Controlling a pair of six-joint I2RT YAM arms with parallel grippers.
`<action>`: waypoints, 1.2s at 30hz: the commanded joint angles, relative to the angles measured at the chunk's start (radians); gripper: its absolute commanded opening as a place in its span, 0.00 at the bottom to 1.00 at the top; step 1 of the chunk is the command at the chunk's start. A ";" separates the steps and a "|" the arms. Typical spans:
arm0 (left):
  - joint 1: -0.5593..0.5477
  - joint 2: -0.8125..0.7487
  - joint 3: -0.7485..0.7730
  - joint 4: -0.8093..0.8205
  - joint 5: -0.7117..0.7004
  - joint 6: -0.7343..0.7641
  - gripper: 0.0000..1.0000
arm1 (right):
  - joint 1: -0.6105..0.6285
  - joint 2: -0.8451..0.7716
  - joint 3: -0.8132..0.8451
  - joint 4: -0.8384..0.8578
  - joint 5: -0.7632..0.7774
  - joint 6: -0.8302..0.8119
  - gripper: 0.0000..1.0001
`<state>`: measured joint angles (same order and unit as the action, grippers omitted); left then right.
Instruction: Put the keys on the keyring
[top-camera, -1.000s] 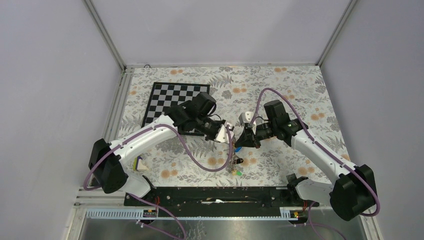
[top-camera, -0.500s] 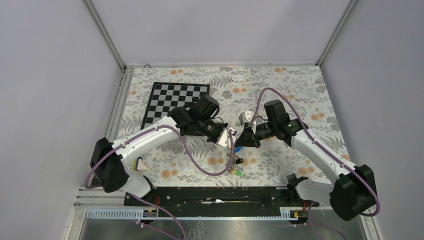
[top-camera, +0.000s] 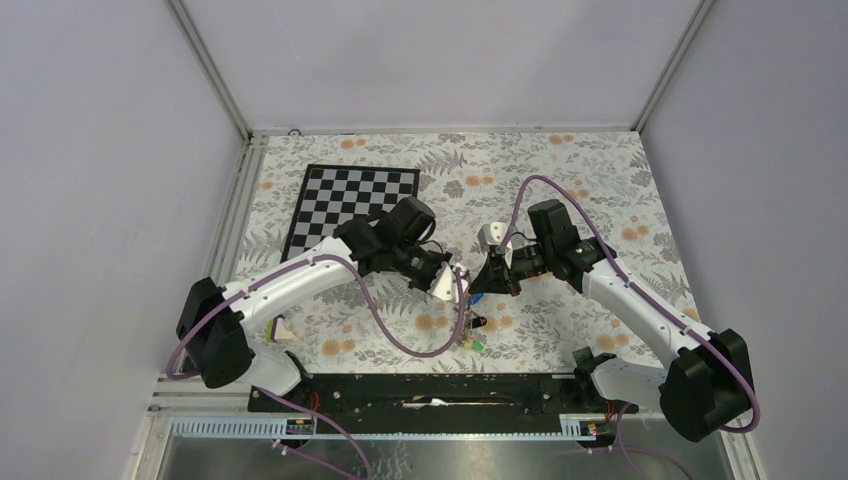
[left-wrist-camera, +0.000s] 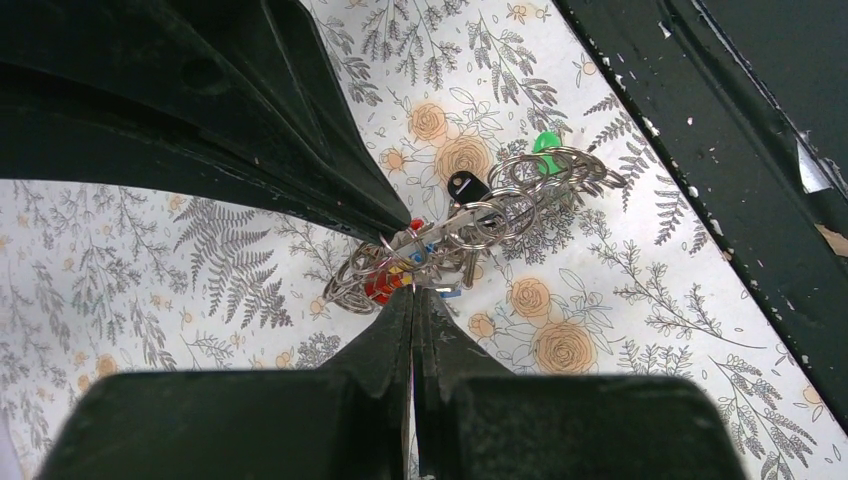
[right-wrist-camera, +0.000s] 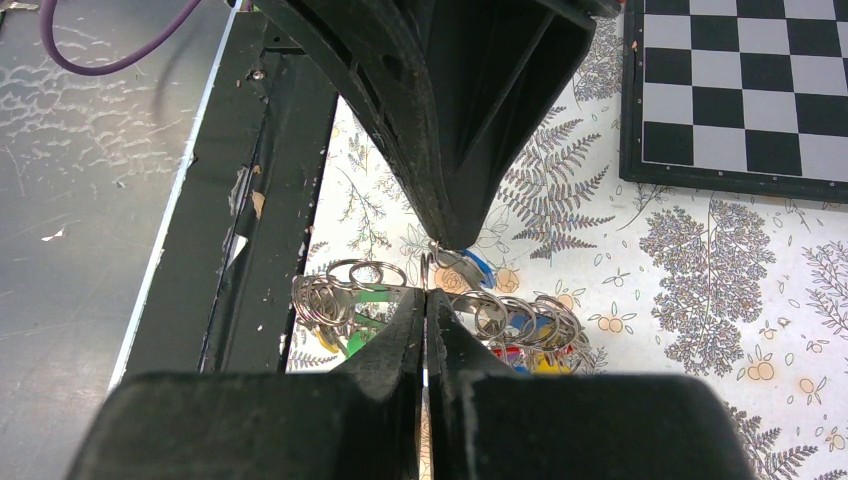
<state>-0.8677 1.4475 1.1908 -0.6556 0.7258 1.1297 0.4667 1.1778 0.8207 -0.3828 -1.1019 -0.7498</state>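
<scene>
Top view: the left tool (top-camera: 453, 284) and right tool (top-camera: 481, 285) meet tip to tip above the floral worktop (top-camera: 600, 180), right of the chessboard (top-camera: 350, 200). The keyring (top-camera: 467, 320) trails from them toward the near edge.

Left wrist: the left tool is pinched narrow on the keyring's links. Keys (left-wrist-camera: 463, 186) with black, green and red heads hang along it.

Right wrist: the right tool is also closed on a ring, with blue and green key heads beside it.
</scene>
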 joint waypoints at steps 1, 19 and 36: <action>0.005 -0.052 0.008 0.027 -0.006 0.025 0.00 | 0.007 -0.013 0.012 0.040 -0.046 0.007 0.00; 0.010 -0.052 0.043 0.056 0.059 -0.050 0.00 | 0.007 -0.007 0.009 0.040 -0.041 0.009 0.00; 0.011 -0.056 0.055 0.054 0.095 -0.071 0.00 | 0.006 0.006 0.008 0.039 -0.039 0.006 0.00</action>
<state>-0.8585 1.4261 1.2064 -0.6327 0.7601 1.0637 0.4667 1.1831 0.8204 -0.3828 -1.1015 -0.7460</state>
